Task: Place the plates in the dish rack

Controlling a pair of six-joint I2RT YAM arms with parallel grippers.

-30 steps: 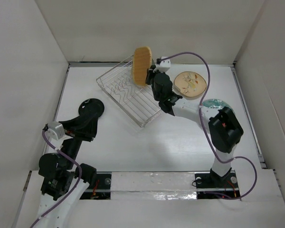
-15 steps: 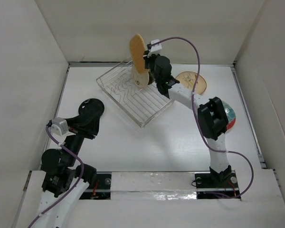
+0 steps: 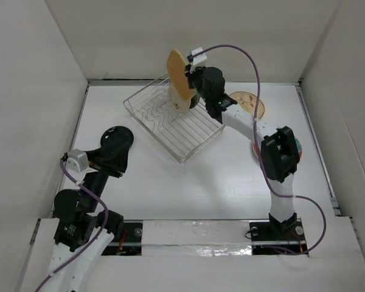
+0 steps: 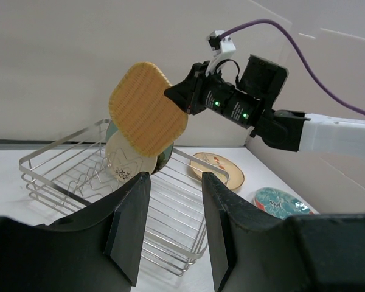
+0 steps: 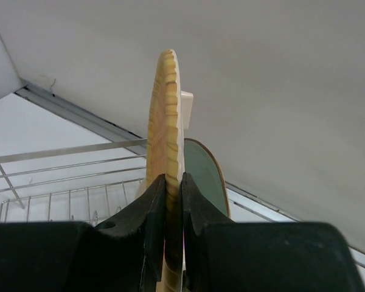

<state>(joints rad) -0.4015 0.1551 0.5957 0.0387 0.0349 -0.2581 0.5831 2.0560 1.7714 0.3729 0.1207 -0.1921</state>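
Two fingers [image 5: 151, 210] of the right gripper [image 5: 172, 194] are pressing against opposite faces of the orange-tan plate [image 5: 165, 115]. They are closed down to the plate's thickness and are pinching it at its side rim. The plate is standing on edge, nearly upright, and is hanging in the air above the far end of the dish rack [image 3: 185, 146]. In the left wrist view its face is showing a fine woven-looking texture and a squarish outline with rounded corners. Its rim is looking ribbed from the right wrist camera.

Just below it, the cream plate [image 4: 129, 161] is leaning upright among the rack's zigzag wires. The glossy green plate [image 5: 202, 173] is standing close behind, its curved edge peeking out beside the held plate. The silvery rack is sitting at an angle on the white table [image 3: 170, 182].

To the right of the rack, the beige plate [image 4: 218, 171] with floral marks is lying flat on the table, partly covered by the right arm in the overhead view. The teal-patterned plate [image 4: 278, 202] is lying flat a little nearer the robot.

The left gripper [image 4: 170, 225] is holding its fingers partly open with only open air between them, and is pointing toward the rack from well apart. In the overhead view a round black shape under it is probably the black plate [image 3: 118, 139] lying on the table. The fingers are not touching it.
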